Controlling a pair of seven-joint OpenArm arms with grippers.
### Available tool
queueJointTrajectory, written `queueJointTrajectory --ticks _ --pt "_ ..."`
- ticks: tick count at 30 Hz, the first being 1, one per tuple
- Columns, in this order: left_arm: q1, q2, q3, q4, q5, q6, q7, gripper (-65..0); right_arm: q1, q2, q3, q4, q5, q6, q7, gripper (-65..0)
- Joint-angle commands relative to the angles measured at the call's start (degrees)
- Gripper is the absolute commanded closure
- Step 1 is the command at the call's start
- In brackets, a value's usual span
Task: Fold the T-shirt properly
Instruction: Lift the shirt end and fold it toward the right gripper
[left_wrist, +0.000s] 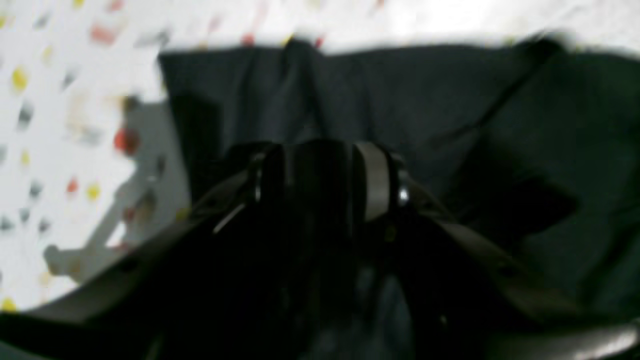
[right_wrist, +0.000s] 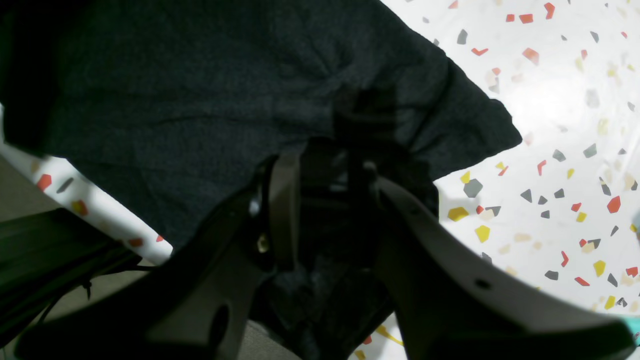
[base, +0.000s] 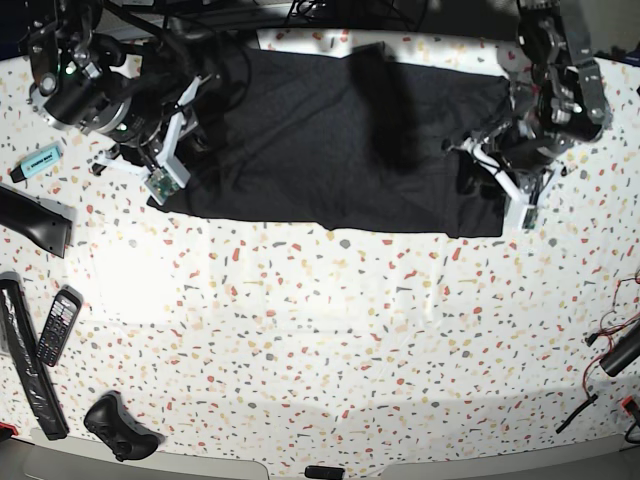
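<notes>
One T-shirt (base: 320, 140): black matte cotton, wide rectangle | right gripper (right_wrist: 325, 165): holding nothing | left gripper (left_wrist: 325, 165): unclear

The black T-shirt (base: 330, 150) lies plain side up, spread as a wide, creased band across the bench's (base: 330, 340) far half.

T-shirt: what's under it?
The T-shirt lies spread on the speckled table, which shows all round it. Anything between cloth and table is covered; no lump shows.
</notes>
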Motion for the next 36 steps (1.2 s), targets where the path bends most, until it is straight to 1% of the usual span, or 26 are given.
queueJointTrajectory --ticks 1,3,6,9,11,20,25,28,31,36 --pt "-0.3 -0.2 0.0 1.0 -0.5 -0.1 -2.0 -12.6 0.3 0.6 0.4 0.9 0.5 0.2 1.1 -16.4" --pt "0.1 -0.2 0.0 1.0 -0.6 -0.6 -2.2 0.0 0.3 0.6 0.4 0.9 0.5 0.2 1.1 -16.4" --pt "0.0 -0.2 0.0 1.0 -0.2 -1.4 -1.3 0.0 0.3 0.6 0.4 0.9 0.5 0.2 1.1 -16.4" --pt "0.3 -0.2 0.0 1.0 3.6 -1.4 -0.9 0.0 0.3 0.6 0.4 0.9 0.5 0.2 1.1 -16.4" --pt "0.6 -0.2 0.0 0.9 4.9 -1.3 -0.7 0.0 0.3 0.6 0.4 0.9 0.5 0.2 1.1 -16.4" --pt "1.8 -0.2 0.5 0.9 5.2 -1.3 0.7 0.0 0.3 0.6 0.4 0.9 0.5 0.2 1.1 -16.4" --pt "2.5 -0.2 3.9 0.6 6.2 -1.2 0.5 0.0 0.3 0.6 0.4 0.9 0.5 0.2 1.1 -16.4" --pt "2.4 -0.2 6.6 0.6 7.2 1.4 0.1 0.0 0.3 0.6 0.4 0.9 0.5 0.2 1.0 -16.4" --pt "2.4 -0.2 8.9 0.6 7.2 2.5 -1.0 0.0 0.3 0.6 0.4 0.9 0.5 0.2 1.0 -16.4" --pt "2.4 -0.2 12.3 0.6 7.2 2.7 -2.5 0.0 0.3 0.6 0.4 0.9 0.5 0.2 0.9 -16.4"
